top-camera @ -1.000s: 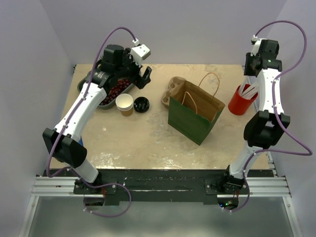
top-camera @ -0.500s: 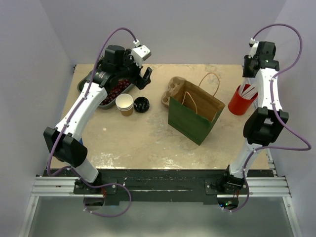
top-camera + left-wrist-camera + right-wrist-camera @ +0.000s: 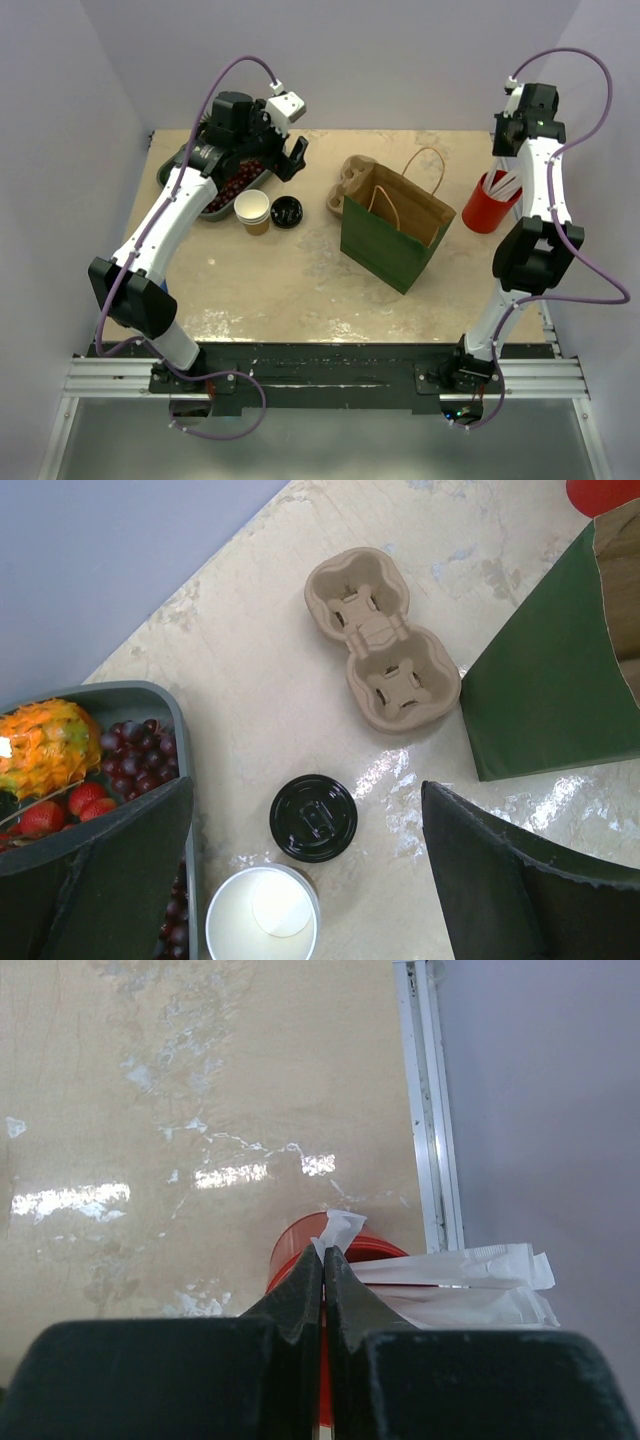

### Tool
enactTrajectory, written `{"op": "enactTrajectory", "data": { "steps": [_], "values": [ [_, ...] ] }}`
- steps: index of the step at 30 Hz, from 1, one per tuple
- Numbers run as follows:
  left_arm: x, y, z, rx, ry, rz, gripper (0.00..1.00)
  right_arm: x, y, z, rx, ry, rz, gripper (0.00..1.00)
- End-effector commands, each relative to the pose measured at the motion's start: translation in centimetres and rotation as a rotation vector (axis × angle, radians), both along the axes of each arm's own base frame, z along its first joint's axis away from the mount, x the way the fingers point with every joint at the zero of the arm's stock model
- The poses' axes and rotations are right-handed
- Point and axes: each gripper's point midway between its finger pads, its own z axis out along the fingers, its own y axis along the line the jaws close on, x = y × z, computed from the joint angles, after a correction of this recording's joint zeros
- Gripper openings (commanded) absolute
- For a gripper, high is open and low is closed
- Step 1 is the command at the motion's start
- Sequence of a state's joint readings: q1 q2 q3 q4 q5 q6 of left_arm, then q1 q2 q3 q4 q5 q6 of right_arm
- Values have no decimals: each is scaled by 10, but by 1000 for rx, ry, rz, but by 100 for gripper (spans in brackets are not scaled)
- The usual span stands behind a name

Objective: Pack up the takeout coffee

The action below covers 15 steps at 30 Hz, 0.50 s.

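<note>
- At the left centre of the top view, the paper cup point(image 3: 252, 209) stands upright on the worktop point(image 3: 290, 290). It is open, white inside, and close beside the fruit tray point(image 3: 100, 692).
- Its black lid point(image 3: 286, 212) lies flat just to the right of the cup, not on it.
- The left hand point(image 3: 306, 800) hangs above the cup and lid with its fingers spread wide, holding nothing.
- Further right, the pulp carrier point(image 3: 383, 640) lies with both wells empty, close against the upper left corner of the green bag point(image 3: 385, 245).
- The bag stands open at the middle of the frame, handles up. No cup shows inside it, though its depth is partly hidden.
- At the right edge, the right hand point(image 3: 325, 1255) sits over the red cup point(image 3: 485, 212) with its fingers pressed together. They appear clamped on the tip of a paper-wrapped straw point(image 3: 338, 1228).
- Judging by this, the packing has barely begun. The cup has yet to be lidded, seated in the carrier and lowered into the bag. Only a straw seems to be in hand.
</note>
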State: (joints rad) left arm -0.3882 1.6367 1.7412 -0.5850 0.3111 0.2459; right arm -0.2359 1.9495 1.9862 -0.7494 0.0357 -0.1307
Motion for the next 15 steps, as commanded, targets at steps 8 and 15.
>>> {"op": "enactTrajectory", "data": {
  "steps": [8,15],
  "values": [
    [6,-5,12,-36,-44,-25,100,-42,5,85,-47,-125,-24,0],
    [6,-10,17,-57,-53,-47,100,-57,13,123,-22,-194,-9,0]
  ]
}}
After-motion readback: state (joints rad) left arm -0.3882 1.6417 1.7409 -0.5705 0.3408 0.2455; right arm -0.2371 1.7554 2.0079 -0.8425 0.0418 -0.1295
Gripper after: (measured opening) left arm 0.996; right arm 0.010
